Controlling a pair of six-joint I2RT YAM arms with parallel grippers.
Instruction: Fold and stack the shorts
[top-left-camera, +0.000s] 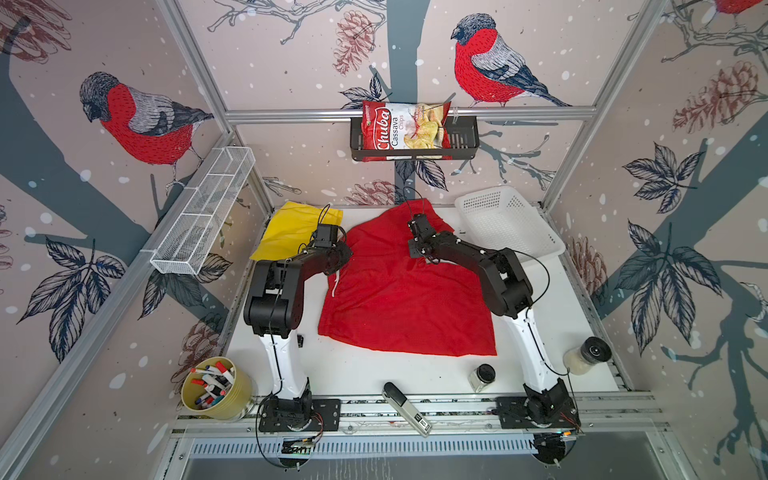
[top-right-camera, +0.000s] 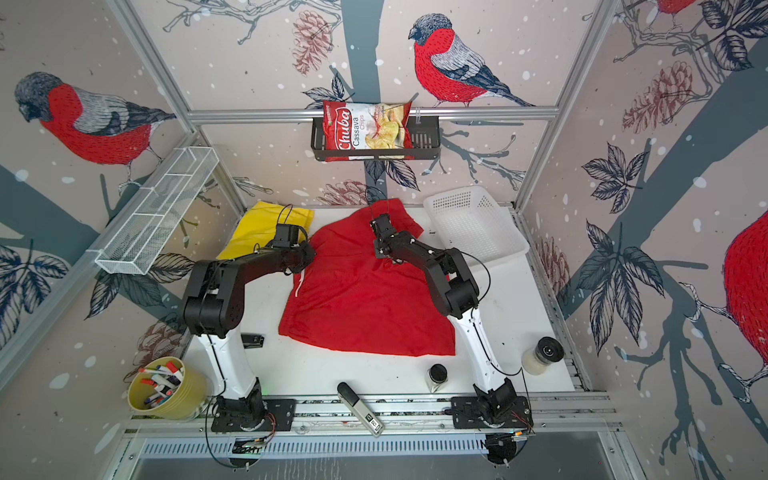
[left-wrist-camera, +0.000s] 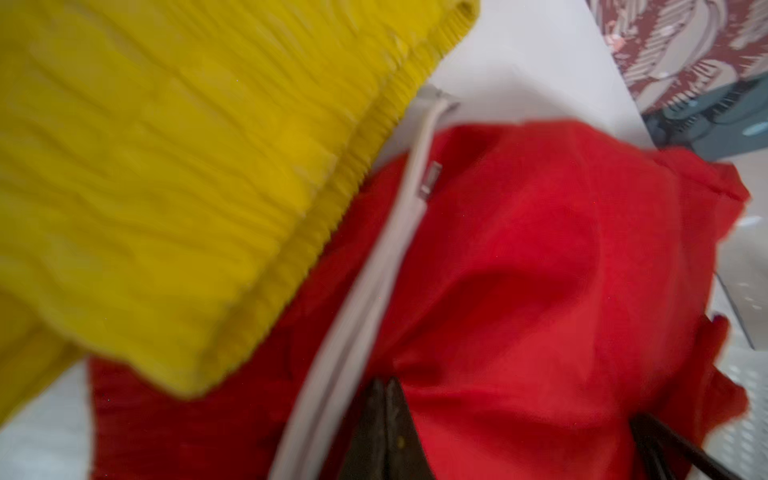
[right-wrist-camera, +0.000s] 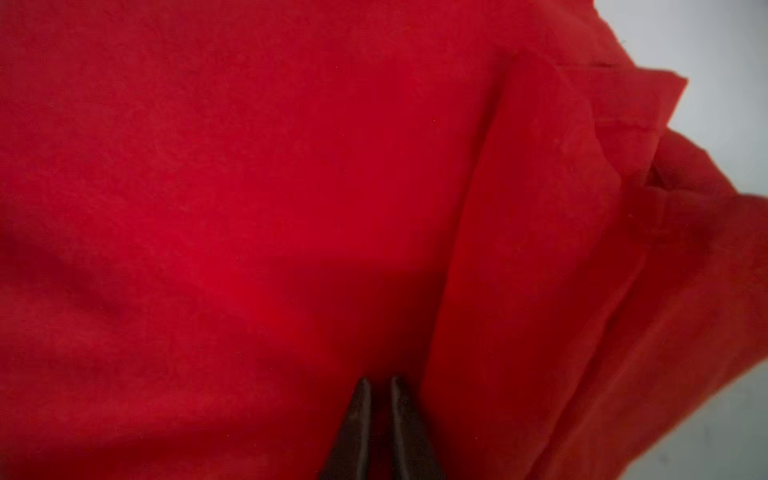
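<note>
Left gripper (left-wrist-camera: 384, 384) pinched shut on thin red fabric shorts (top-left-camera: 407, 299), right gripper still slightly open over them; most cloth extends behind both, toward their bases.

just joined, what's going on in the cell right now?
Both arms are working on the red shorts, which lie spread across the middle of the table, not yet folded. The left gripper is shut on the fabric beside the white drawstring. The right gripper is closing over the cloth, well in from the far edge. The yellow shorts lie at the far left corner, right beside the red pair.
</note>
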